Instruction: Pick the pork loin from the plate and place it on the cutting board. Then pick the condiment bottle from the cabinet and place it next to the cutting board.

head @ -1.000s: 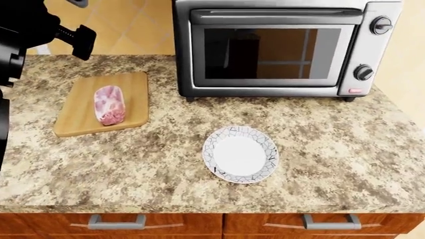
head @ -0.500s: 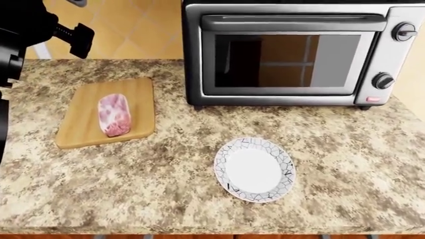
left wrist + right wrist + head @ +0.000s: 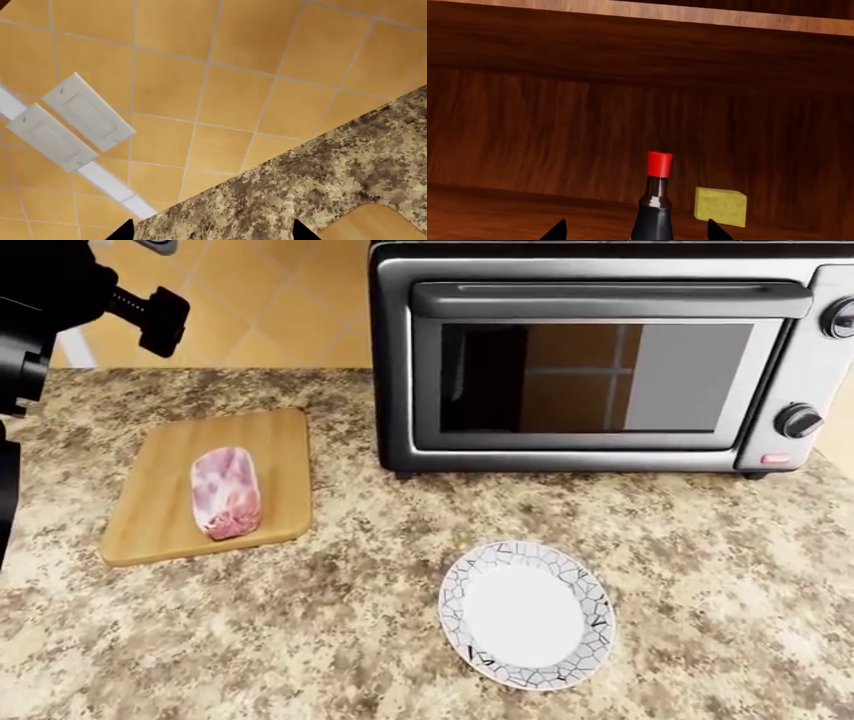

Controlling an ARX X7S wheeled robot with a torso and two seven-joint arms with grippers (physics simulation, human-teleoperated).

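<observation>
Pork loin [image 3: 224, 493] — lying lengthwise on the cutting board [image 3: 160, 525], left part of the desk [image 3: 347, 620]; that half of the job reads as done. Plate [image 3: 527, 614] — bare, near the front of the desk, below the toaster oven [image 3: 601, 355]. Condiment bottle [image 3: 654, 205] — upright on the cabinet shelf [image 3: 507, 210], red cap up, a small yellow block [image 3: 720, 206] just beside it and further back. My right tool [image 3: 635, 234] — jaws apart, one tip showing on each side of the bottle's lower neck, not yet touching it by my reading; out of the head view. My left tool [image 3: 212, 234] — jaws apart on nothing, raised above the back edge of the desk facing the tiled wall [image 3: 233, 75] and its two switch plates [image 3: 87, 110]. Hazards, as I judge them: the bottle is tall and slim, so one tip arriving first would tip it or push it into the block; a clamp high on the narrow glossy neck could slip on lifting; the shelf ceiling is low — pulling out carelessly risks knocking the cap.
</observation>
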